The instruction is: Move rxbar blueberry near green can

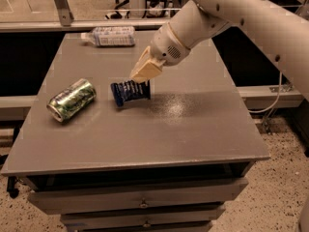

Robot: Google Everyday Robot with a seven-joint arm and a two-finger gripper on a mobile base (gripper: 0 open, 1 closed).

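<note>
The rxbar blueberry [129,92], a small dark navy bar with pale lettering, hangs from my gripper [143,79] just above the grey table [145,134], left of its middle. The gripper's tan fingers are shut on the bar's right end. The green can [72,99], dented green and silver, lies on its side near the table's left edge, a short gap left of the bar. My white arm reaches in from the upper right.
A clear plastic bottle [110,36] with a white-blue label lies on its side at the table's far edge. Drawers sit below the table front. Speckled floor lies to the right, and a rail runs behind the table.
</note>
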